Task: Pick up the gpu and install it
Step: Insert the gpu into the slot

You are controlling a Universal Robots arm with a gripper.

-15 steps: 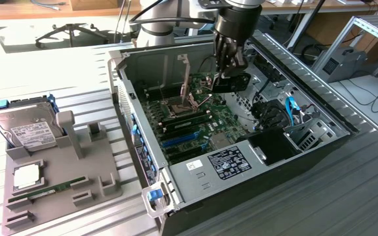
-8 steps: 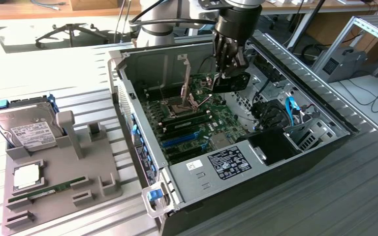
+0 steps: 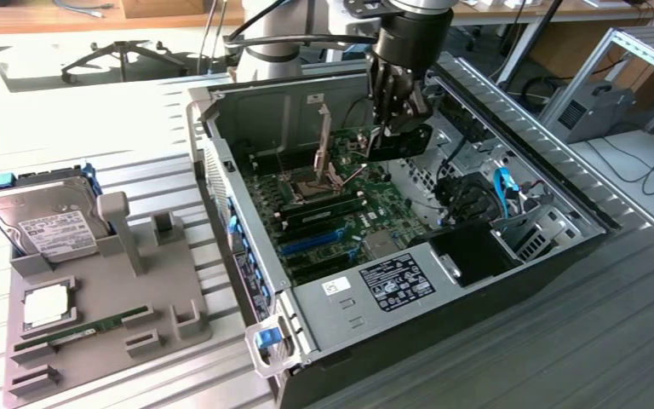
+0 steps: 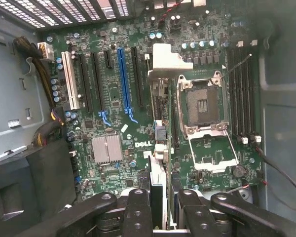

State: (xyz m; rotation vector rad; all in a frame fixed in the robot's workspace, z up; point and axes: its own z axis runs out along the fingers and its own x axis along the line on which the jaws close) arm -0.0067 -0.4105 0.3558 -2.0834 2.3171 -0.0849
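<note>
Arm (image 3: 412, 34) vertical over open case (image 3: 261, 119), pincer (image 3: 398, 126) clamping gpu (image 3: 402, 145) above motherboard (image 3: 356, 200)

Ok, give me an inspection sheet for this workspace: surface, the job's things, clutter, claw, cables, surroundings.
Surface: slatted metal table; open computer case lying on it.
Job's things: gpu held over the motherboard, not in a slot.
Clutter: grey holder tray with hard drive and RAM stick.
Claw: claw shut on the gpu.
Cables: blue cable inside the case; black cables off the table at the exterior view's right.
Surroundings: chair base; aluminium frame.
</note>
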